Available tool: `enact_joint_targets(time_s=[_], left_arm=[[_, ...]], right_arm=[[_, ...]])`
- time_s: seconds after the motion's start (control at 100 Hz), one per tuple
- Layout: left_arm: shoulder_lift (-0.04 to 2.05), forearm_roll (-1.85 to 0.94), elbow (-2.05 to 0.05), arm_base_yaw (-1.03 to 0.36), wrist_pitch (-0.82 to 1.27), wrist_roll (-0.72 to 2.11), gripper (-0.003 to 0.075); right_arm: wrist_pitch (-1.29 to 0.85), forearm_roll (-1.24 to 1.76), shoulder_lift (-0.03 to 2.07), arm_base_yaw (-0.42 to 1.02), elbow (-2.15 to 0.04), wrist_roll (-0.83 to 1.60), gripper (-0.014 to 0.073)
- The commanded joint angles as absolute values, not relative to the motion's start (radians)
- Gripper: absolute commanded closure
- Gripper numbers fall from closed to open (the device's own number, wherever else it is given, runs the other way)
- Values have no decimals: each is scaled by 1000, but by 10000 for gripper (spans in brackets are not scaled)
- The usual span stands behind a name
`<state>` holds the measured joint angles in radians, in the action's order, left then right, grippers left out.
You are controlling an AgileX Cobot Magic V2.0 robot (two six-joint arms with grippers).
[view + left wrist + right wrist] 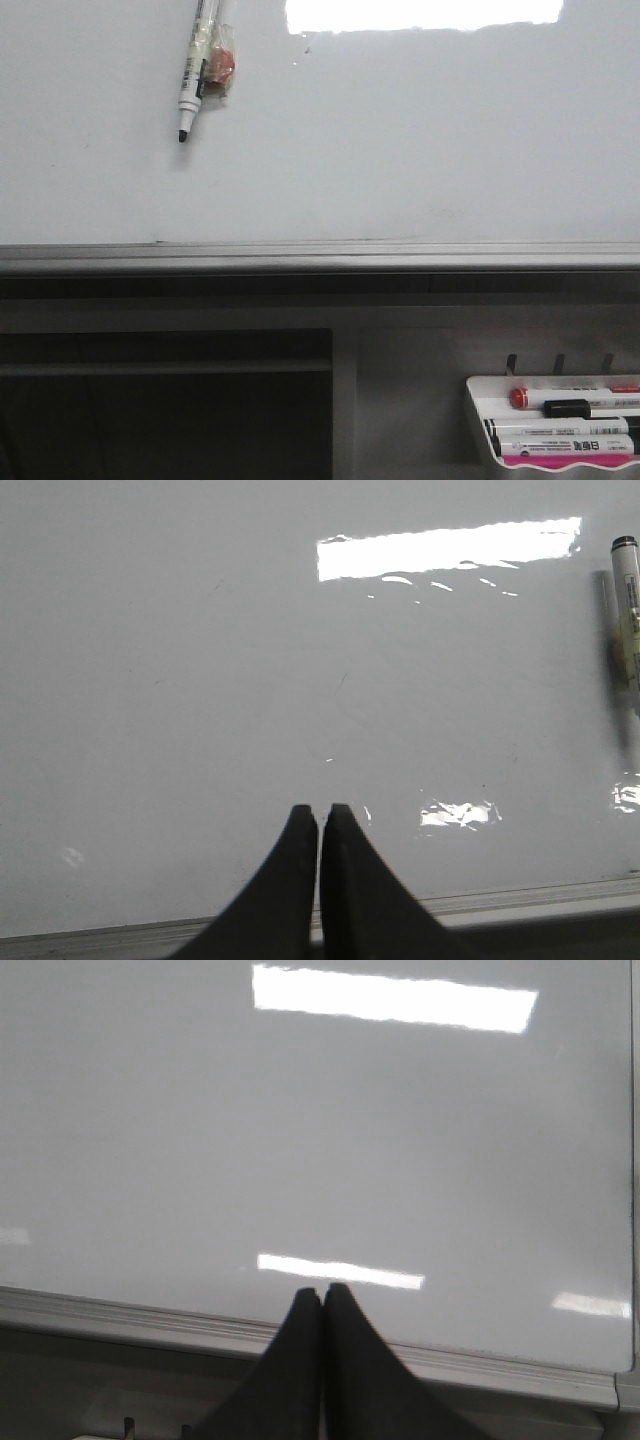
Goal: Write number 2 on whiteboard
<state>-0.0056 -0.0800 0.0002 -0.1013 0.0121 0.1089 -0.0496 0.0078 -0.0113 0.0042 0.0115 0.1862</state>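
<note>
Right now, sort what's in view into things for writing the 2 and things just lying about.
For the job:
whiteboard, still blank
uncapped marker lying on it
left gripper and right gripper, both shut and holding nothing

Lying about:
white tray of spare markers
small orange-red wrapped item beside the marker

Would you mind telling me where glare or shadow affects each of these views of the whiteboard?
Front view: a blown-out ceiling-light reflection at the top of the whiteboard; the marker casts a soft shadow. Left wrist view: a bright glare bar plus smaller glints near the left gripper, and the marker's shadow is blurred. Right wrist view: several glare bars, one just beyond the right gripper.
</note>
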Motion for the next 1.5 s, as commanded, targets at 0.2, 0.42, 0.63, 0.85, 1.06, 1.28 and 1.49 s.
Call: enact_joint_targets(time_s=[0.2,0.42,0.63,0.85,1.06,1.28,1.49], left_arm=[[-30,-85,15,-107,-68,98,740],[-30,-100,15,-107,-68,98,740],[-30,-258,15,-107,-68,98,740],[-30,-446,15,-107,-68,98,741],[-30,-680,1,-107,-65,98,741],[19,-649,-137,-107,91,114,741],[190,-617,-314,-107,268,254,740]], right_arm=[[28,0,-27,-3,37,187,650],[36,103,-27,-3,37,187,650],[75,259,-27,-3,37,187,650],[81,500,-27,-3,37,187,650],[36,661,-25,-3,23,187,648],[-164,611,80,-3,-106,198,641],[-280,572,326,0,-291,243,641]])
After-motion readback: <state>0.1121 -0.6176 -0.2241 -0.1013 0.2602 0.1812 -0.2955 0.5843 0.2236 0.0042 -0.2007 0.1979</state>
